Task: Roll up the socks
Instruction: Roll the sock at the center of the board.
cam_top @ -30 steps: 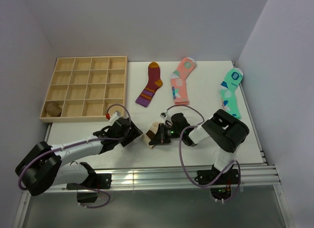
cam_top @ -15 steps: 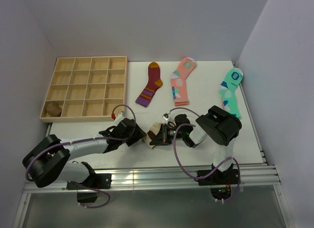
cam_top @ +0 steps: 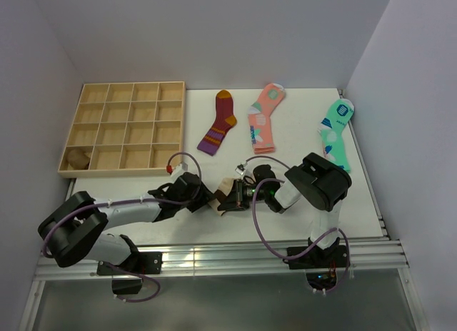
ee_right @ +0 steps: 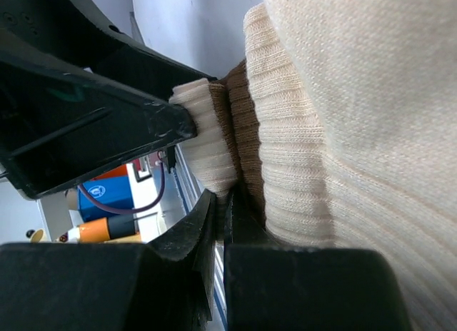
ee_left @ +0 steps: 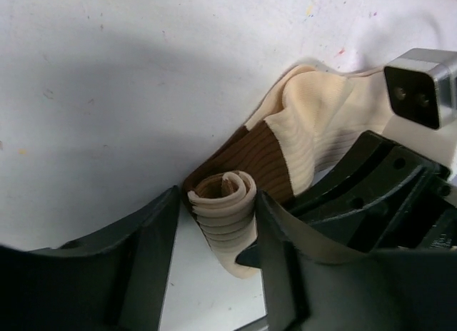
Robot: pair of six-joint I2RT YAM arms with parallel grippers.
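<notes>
The socks (cam_top: 227, 187) (ee_left: 314, 110) lie as a beige-and-brown bundle on the table (cam_top: 371, 195) near its front edge, between the left arm (cam_top: 121, 210) and the right arm (cam_top: 318, 185). The left wrist view shows one end wound into a tight roll, cream ribbing coiled inside a brown band, with the rest of the beige fabric spreading away flat on the table. The left fingers (ee_left: 153, 252) stand part-way apart, one on each side of the roll and closing on it, but they do not yet grip the rolled end. The right fingers (ee_right: 182, 260) reach in from the other side, drawn almost together and pinching a fold of the ribbed fabric just beside the roll. Further back, well apart from the bundle, a maroon striped sock (cam_top: 219, 124), a pink sock (cam_top: 264, 117) and a green sock (cam_top: 335, 131) lie flat in a row. A wooden tray (cam_top: 114, 172) of compartments sits at the back left, with a brownish lump (cam_top: 77, 158) in its near left corner compartment.
</notes>
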